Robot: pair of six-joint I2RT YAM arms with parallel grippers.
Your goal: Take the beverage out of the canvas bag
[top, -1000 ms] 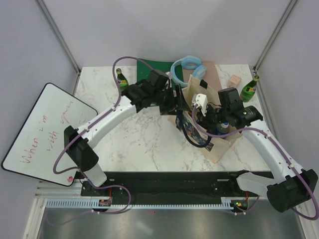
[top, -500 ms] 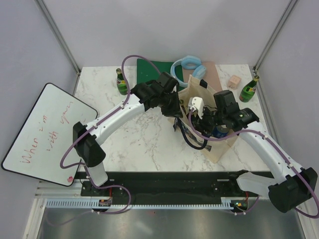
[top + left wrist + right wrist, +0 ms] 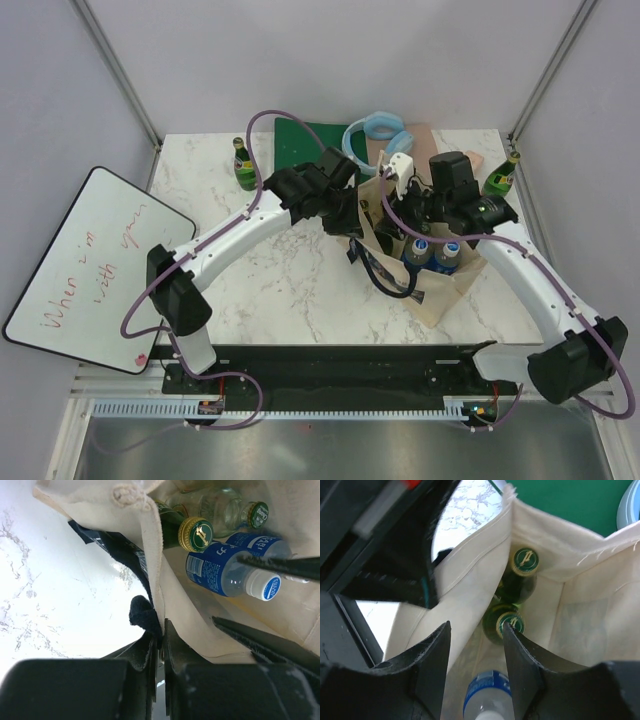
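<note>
The beige canvas bag [image 3: 437,292] stands open at mid-table with a dark strap [image 3: 142,614] at its rim. My left gripper [image 3: 161,636] is shut on the bag's left wall [image 3: 152,555], pinching the cloth beside the strap. Inside are beverage bottles: two green ones with gold caps [image 3: 524,560] [image 3: 510,623], two blue-labelled water bottles [image 3: 227,574] and a clear bottle with a green cap [image 3: 257,514]. My right gripper [image 3: 475,630] hangs open over the bag's mouth. A water bottle [image 3: 487,696] lies below its fingers, untouched.
A green bottle [image 3: 243,165] stands at the back left and another [image 3: 500,181] at the back right. A whiteboard [image 3: 85,265] leans off the table's left edge. A green mat [image 3: 312,135] and a blue ring [image 3: 375,130] lie behind the bag.
My left gripper has reached the bag's left wall and shut on it. My right gripper has opened and pulled up and back over the bag's far end.
</note>
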